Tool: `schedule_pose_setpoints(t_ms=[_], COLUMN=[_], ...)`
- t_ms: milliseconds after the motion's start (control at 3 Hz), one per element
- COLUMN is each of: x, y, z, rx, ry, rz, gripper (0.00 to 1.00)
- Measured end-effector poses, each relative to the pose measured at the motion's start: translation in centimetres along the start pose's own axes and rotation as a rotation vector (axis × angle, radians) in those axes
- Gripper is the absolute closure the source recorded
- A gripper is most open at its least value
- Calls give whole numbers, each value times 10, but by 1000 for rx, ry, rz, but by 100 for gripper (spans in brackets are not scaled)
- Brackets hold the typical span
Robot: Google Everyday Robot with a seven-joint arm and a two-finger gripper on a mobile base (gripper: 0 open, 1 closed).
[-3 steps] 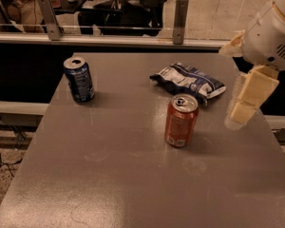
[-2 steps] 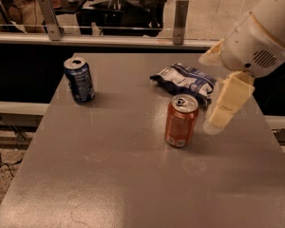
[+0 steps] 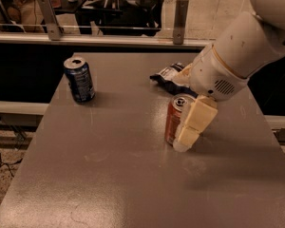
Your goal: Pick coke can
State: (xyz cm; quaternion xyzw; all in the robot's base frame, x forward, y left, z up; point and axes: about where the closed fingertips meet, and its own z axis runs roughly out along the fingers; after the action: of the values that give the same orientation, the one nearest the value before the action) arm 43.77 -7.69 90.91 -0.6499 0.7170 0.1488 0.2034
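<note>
In the one camera view, we've got the orange-red aluminium coke can [image 3: 175, 121] standing upright on the grey tabletop [image 3: 114, 175]. The cream plastic claw [image 3: 186, 136] is low down, right at the can's right-hand side as we see it. The claw is spread, not pinching. We'd centre it on the can, squeeze mid-height and lift straight up, steering clear of the crumpled snack bag [image 3: 167, 74] just behind the can.

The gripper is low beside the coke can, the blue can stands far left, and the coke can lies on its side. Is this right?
No: the camera view shows the coke can standing upright. The gripper is low beside it, and the blue can stands far left.
</note>
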Motion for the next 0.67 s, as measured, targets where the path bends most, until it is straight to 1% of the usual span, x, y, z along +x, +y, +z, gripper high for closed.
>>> schedule_pose_setpoints(t_ms=[333, 667], x=[4, 11], y=[-1, -4], z=[5, 6], rx=[3, -8], ry=[-6, -15], rz=[-1, 7], gripper=[0, 25])
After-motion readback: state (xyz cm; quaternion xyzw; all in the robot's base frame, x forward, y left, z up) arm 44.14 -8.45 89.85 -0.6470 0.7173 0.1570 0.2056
